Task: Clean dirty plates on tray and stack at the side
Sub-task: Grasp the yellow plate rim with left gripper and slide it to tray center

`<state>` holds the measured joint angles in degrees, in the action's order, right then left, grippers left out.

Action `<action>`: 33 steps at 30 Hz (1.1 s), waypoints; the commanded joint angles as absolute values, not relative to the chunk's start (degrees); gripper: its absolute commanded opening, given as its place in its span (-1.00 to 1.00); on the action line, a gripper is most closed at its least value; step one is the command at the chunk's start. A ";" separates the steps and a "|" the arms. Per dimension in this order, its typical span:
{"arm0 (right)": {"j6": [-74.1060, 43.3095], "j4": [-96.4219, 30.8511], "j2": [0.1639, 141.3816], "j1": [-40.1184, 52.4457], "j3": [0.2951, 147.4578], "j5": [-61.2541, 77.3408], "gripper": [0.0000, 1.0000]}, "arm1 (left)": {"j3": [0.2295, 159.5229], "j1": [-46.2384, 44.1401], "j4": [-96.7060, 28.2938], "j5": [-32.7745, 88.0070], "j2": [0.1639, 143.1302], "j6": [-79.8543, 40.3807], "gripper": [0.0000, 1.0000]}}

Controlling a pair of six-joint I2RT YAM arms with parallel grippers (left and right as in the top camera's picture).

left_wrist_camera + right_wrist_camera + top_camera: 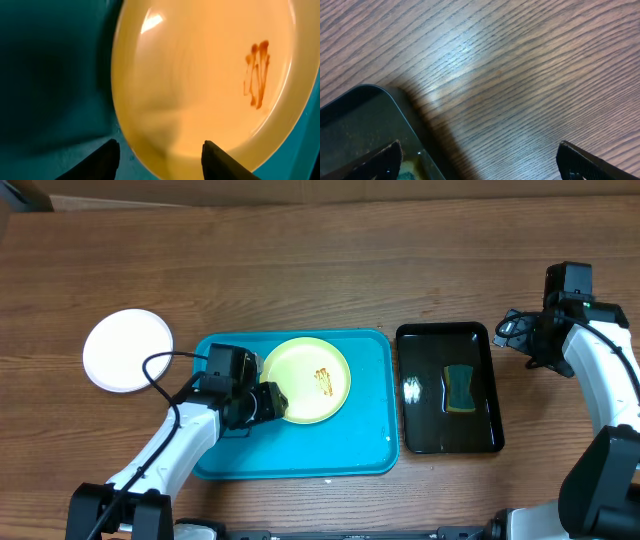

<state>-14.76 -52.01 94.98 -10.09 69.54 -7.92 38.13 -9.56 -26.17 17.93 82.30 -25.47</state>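
While left tool [160, 152] gapes astride yellow plate [200, 65], right tool [480, 152] stands wide

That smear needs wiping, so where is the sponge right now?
In the overhead view, the sponge lies inside the black tray, on the robot's right side, just right of the turquoise tray.

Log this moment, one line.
yellow plate: smeared, on blue tray | left pincer: open at its rim | right pincer: open, over table
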 commanded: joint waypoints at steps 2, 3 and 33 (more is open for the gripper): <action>-14.94 -51.70 93.38 -10.15 70.89 -8.54 1.00 | 44.86 -9.58 -27.05 9.47 82.41 -25.74 0.12; -14.94 -51.70 93.38 -10.15 70.89 -8.54 1.00 | 45.63 -9.56 -27.24 8.62 82.41 -25.74 0.12; -14.94 -51.70 93.38 -10.15 70.89 -8.54 1.00 | 60.23 -10.63 -41.50 7.05 100.73 -16.67 -0.47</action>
<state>-14.79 -52.03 94.98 -10.09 69.54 -7.92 59.53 -10.22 -41.60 6.02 99.59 -18.02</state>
